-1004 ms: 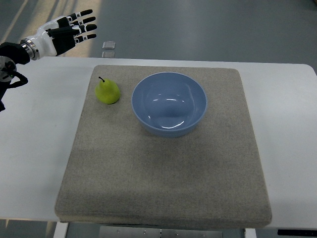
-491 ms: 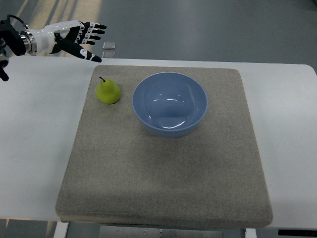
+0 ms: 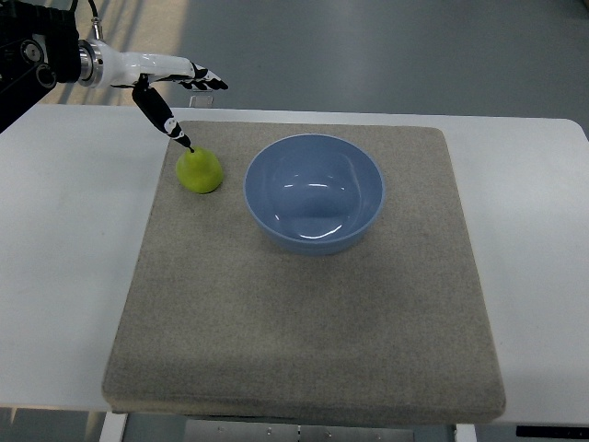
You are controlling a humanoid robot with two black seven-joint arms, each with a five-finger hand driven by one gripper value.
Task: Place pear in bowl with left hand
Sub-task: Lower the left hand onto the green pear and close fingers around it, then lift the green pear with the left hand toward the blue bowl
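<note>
The small yellow-green pear (image 3: 200,171) stands stem-up at the far-left of the grey felt mat (image 3: 304,341), just left of the round blue bowl (image 3: 314,192). The left hand (image 3: 170,92) hovers just beyond it, fingers spread, thumb tip pointing down at the stem.

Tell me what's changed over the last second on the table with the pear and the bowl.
The left hand moved right and down toward the pear, turning edge-on, with one of its fingers now reaching to the stem. Nothing is grasped yet. Pear, bowl and mat stayed put.
</note>
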